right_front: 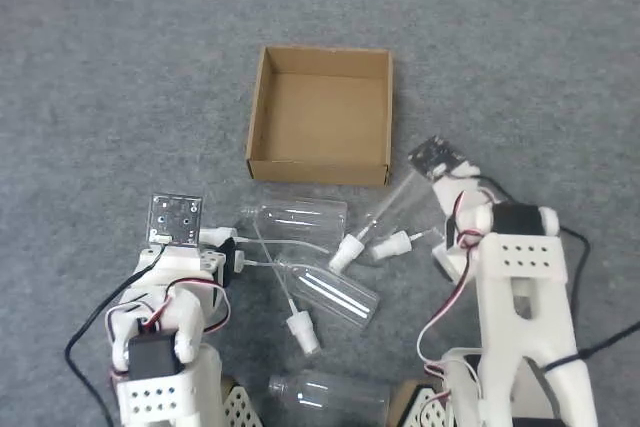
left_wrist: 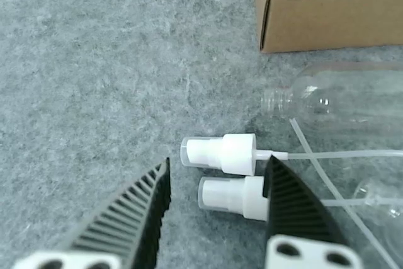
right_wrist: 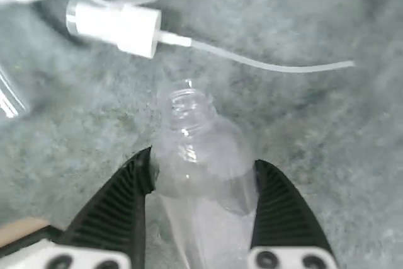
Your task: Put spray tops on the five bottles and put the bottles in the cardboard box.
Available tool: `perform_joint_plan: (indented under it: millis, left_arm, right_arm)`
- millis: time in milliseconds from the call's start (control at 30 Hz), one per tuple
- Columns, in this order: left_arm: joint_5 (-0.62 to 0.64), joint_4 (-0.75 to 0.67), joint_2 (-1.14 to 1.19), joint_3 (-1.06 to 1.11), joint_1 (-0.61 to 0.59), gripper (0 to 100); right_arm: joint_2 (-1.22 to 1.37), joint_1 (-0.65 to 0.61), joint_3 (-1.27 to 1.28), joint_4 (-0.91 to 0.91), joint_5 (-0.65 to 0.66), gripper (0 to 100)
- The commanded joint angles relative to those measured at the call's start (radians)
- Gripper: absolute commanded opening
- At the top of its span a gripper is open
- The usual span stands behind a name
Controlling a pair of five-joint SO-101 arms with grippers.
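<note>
The cardboard box [right_front: 320,162] stands open-topped on the grey table covering [right_front: 120,97], and its brown floor shows bare from wall to wall. Every bottle in sight lies outside it, on the arms' side.

Just beside the box's near wall, a clear bottle [right_front: 298,219] lies on its side, roughly parallel to that wall, its threaded neck uncapped. A second bottle [right_front: 335,292] lies farther from the box. A third bottle [right_front: 330,395] lies farther still, between the two arm bases.

Off the box corner nearer the right arm, the right gripper [right_wrist: 202,160] clamps a fourth bottle [right_wrist: 198,174]. Its fingers press against both sides of the body just below the shoulder, and the open neck points away from the gripper. A loose spray top [right_wrist: 116,24] lies just beyond that neck, its thin tube trailing aside.

Off the box corner nearer the left arm, the left gripper [left_wrist: 218,165] stands wide and holds nothing. Two spray tops lie side by side there: the farther top [left_wrist: 220,154] is just at the fingertips, and the nearer top [left_wrist: 232,194] lies between the fingers, with one end hidden behind a finger.
</note>
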Motion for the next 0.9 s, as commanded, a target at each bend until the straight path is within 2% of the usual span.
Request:
perform_joint_plan:
  millis: [0, 200, 433, 633, 867]
  left_arm:
    - [0.002, -0.048, -0.018, -0.005, -0.008, 23]
    - [0.003, -0.049, -0.018, -0.005, -0.008, 23]
    - [0.003, -0.051, -0.018, -0.005, -0.008, 23]
    - [0.006, -0.051, -0.018, -0.005, -0.008, 23]
    - [0.009, -0.051, -0.018, -0.007, -0.008, 23]
  right_arm:
    - [-0.039, 0.007, -0.189, 0.113, -0.078, 5.9]
    - [-0.039, 0.001, -0.275, 0.156, -0.190, 5.9]
    - [-0.039, -0.145, -0.276, 0.157, -0.206, 5.9]
    - [-0.039, -0.259, -0.365, 0.160, -0.382, 5.9]
    - [-0.090, -0.282, -0.388, 0.157, -0.413, 5.8]
